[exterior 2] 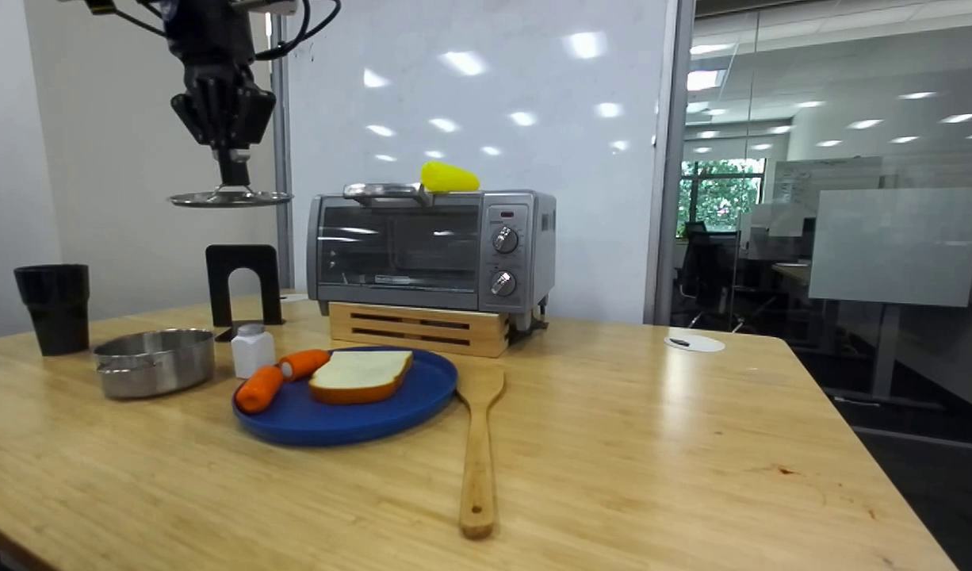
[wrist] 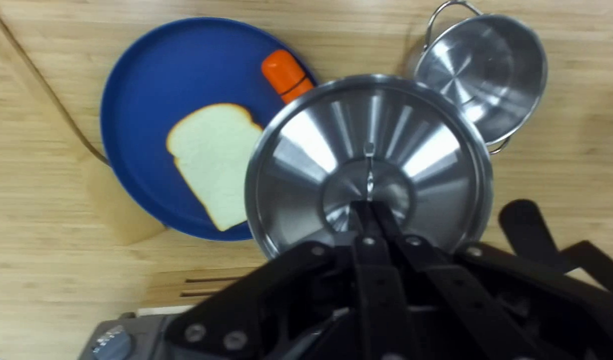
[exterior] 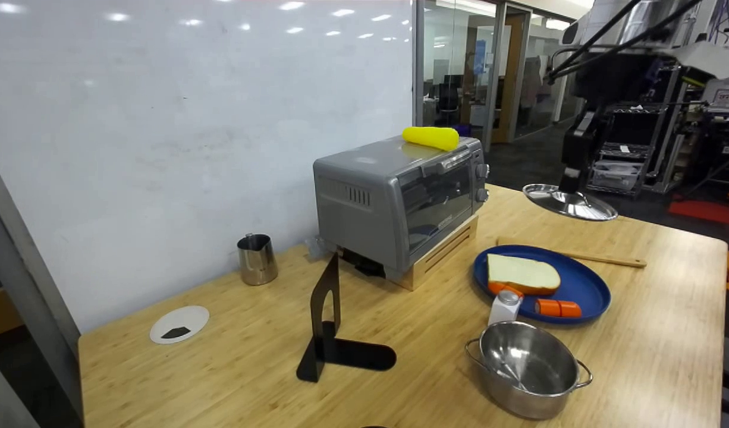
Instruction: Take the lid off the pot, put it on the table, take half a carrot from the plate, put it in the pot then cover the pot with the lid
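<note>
Pinching the lid (exterior 2: pixel 231 201) by the top with the closed gripper (wrist: pixel 370 206) — holding it high at left in an exterior view, apart from the table (exterior 2: pixel 652 444). Probably past uncovering the pot (exterior 2: pixel 157 373), not yet at setting down. Next, lower it level, away from pot and plate (exterior 2: pixel 426 388), and release only on contact. Then take a half carrot (exterior 2: pixel 258 388), at the plate's left rim.
</note>
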`<state>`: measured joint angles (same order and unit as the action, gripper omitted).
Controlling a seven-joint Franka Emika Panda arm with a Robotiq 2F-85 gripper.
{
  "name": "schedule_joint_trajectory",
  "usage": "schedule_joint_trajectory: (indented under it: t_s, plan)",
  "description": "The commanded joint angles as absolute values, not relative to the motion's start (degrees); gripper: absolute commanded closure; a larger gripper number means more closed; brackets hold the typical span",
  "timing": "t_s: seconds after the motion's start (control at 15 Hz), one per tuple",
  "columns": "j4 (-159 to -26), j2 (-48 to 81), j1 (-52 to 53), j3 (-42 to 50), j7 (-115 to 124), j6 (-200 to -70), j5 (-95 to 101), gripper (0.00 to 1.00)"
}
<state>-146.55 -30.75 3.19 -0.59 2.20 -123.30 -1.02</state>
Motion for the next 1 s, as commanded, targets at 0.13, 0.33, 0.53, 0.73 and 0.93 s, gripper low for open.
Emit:
schedule_joint_trajectory:
  t_s: [0.13, 0.33, 0.53, 0.73, 0.93]
  plan:
    - [-146.7, -31.1, -5.7, 5.5, 3.6, -123.5, -0.3, 0.99]
    - [-145.2, -29.2, -9.4, 8.6, 3.8, -124.0, -0.5, 0.99]
    - [-143.1, -27.0, -12.0, 11.0, 4.4, -123.8, -0.9, 0.99]
    - [-140.1, -23.3, -13.8, 13.3, 5.0, -123.4, -1.5, 0.99]
    - [-136.2, -19.2, -14.5, 15.0, 5.9, -122.7, -2.8, 0.99]
